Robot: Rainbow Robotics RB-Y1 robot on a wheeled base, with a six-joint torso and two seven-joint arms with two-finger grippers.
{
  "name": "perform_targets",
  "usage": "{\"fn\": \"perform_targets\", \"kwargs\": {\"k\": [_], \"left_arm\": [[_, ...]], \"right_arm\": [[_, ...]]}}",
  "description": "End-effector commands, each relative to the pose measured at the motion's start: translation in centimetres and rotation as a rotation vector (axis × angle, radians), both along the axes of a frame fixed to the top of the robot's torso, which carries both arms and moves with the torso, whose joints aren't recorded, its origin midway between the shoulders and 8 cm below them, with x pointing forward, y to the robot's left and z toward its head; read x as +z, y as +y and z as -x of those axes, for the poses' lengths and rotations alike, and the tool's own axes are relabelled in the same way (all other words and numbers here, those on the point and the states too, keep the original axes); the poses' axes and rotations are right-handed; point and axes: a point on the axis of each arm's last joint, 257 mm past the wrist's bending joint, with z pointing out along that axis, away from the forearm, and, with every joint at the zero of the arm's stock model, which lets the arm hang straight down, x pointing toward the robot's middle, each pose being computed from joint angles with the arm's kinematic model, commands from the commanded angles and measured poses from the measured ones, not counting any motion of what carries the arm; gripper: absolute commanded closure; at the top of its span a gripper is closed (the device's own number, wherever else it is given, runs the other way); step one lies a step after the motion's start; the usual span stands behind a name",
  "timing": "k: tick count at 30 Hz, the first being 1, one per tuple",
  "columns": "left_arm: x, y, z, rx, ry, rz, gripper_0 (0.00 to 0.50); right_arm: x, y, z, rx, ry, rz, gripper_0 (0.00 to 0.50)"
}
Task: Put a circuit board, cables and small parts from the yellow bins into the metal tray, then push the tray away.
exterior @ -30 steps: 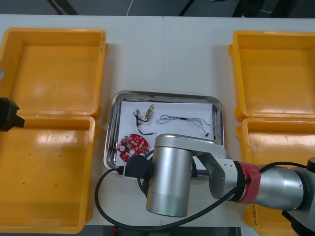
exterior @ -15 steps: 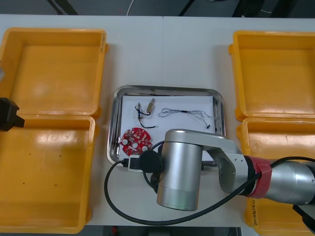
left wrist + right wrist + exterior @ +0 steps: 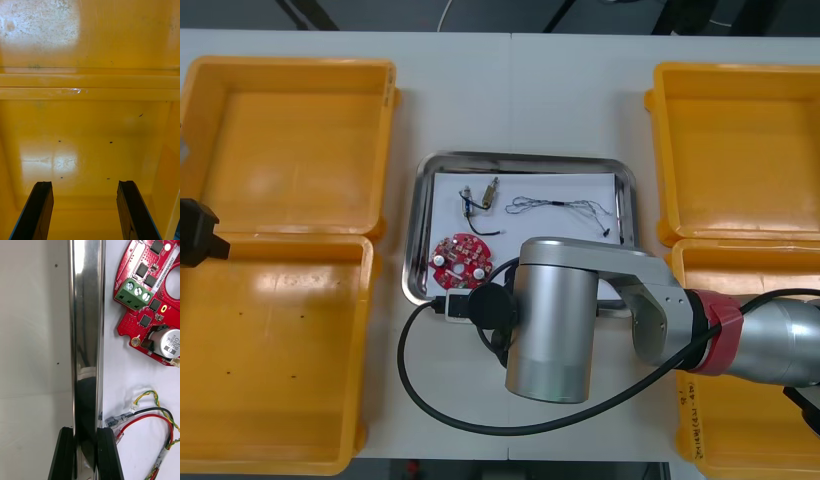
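**R gripper clamped on tray rim; L arm idle over bin**

At the far left of the front view sat two yellow bins, the upper-left bin (image 3: pixel 290 140) above the lower-left bin (image 3: pixel 275 350). The left gripper (image 3: pixel 84 183) hung over a bare bin floor at the left edge, fingers spread wide w/ nothing between them.

At centre lay the metal tray (image 3: pixel 524 160), white inside. In its lower-left corner was the round red circuit board (image 3: pixel 460 257). Small metal parts (image 3: pixel 480 193) lay above it, and a thin cable (image 3: pixel 565 207) lay to their right.

The right arm (image 3: pixel 550 320) covered the lower centre of the frame. The right gripper (image 3: pixel 85 431) was closed on the tray's near rim, one finger on each side of it. A red and yellow cable (image 3: pixel 148 392) lay just inside the rim, near the board.

At the far right stood the upper-right bin (image 3: pixel 740 150) and the lower-right bin (image 3: pixel 750 275).
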Motion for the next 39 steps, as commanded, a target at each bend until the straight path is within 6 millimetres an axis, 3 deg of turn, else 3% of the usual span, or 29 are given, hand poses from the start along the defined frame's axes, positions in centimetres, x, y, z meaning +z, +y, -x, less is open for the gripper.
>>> {"fn": "perform_targets", "kwargs": {"k": [1, 39], "left_arm": [[1.4, 1.4, 0.4, -0.015, -0.02, -0.06, 0.0], [1.4, 1.4, 0.4, -0.015, -0.02, -0.06, 0.0]], "right_arm": [[2.2, 0.9, -1.7, 0.086, -0.07, 0.025, 0.439], [8.0, 0.2, -13.9, 0.067, -0.302, 0.026, 0.443]]}}
